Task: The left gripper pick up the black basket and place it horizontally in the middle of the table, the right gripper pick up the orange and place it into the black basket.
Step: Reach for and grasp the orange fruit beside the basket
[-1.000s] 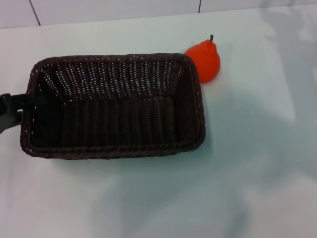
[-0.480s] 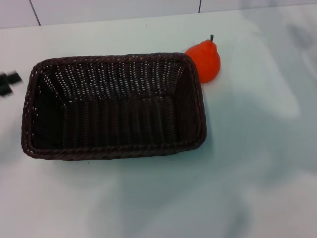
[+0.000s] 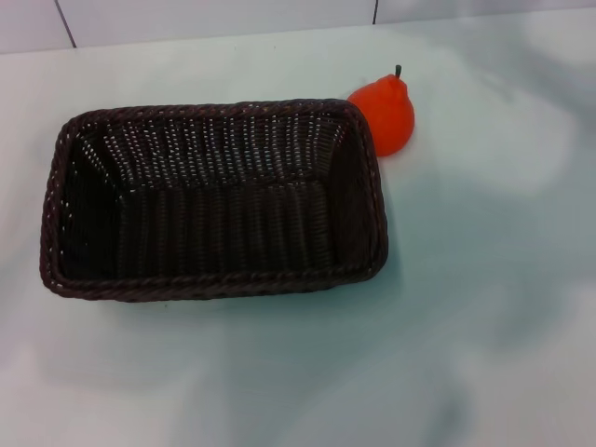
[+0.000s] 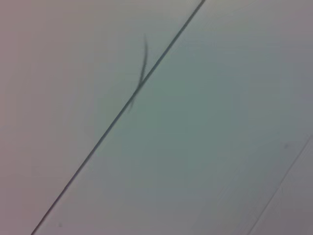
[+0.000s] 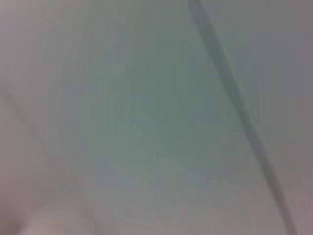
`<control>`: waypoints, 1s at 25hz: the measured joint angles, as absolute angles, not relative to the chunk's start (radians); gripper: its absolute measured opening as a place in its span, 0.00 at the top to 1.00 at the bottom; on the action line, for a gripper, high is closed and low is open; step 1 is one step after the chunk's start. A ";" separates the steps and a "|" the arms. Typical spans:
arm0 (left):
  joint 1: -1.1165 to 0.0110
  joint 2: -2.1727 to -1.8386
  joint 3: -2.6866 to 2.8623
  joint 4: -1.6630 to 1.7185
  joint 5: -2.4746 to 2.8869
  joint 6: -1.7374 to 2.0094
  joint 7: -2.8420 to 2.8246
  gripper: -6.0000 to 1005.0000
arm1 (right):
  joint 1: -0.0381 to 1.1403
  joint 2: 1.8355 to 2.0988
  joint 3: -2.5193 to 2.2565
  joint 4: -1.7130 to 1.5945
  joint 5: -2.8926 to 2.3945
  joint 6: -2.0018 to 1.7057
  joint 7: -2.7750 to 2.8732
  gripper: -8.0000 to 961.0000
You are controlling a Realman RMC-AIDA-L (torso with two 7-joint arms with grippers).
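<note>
Left gripper is gone from the basket's left end, neither gripper showing now, so finger state: cannot tell. Black basket (image 3: 212,198) is sitting lengthwise mid-table (image 3: 484,307), looking placed. Orange (image 3: 384,112) is waiting outside, touching its far right corner; right gripper's pick remaining.

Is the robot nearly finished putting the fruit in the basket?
About halfway. The black basket already lies lengthwise on the table, empty, with no gripper on it. Nothing is in hand right now: neither gripper shows in any view. The orange sits outside, right against the basket's far right corner. Left to do: the right gripper must grab it and drop it in.
</note>
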State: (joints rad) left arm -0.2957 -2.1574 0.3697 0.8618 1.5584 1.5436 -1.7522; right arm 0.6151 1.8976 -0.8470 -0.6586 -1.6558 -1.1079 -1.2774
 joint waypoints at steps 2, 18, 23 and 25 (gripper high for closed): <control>-0.298 -2.159 0.369 0.845 1.538 1.553 -1.712 0.25 | 0.651 1.887 -0.834 -0.709 -1.825 -1.168 -1.165 0.09; -0.311 -2.166 0.369 0.574 1.356 1.711 -1.184 0.11 | 0.914 1.945 -0.902 -0.691 -2.464 -1.173 -0.910 0.05; -0.312 -2.166 0.368 0.555 1.353 1.718 -1.184 0.11 | 0.939 1.962 -0.930 -0.646 -2.501 -1.120 -0.899 0.09; -0.312 -2.166 0.368 0.554 1.353 1.719 -1.185 0.11 | 0.946 1.971 -0.935 -0.628 -2.519 -1.098 -0.898 0.10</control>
State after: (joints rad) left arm -0.3116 -2.1660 0.3680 0.5540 1.3533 1.7190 -1.1855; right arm 0.9456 1.9711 -0.9346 -0.6280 -2.5187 -1.0979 -0.8983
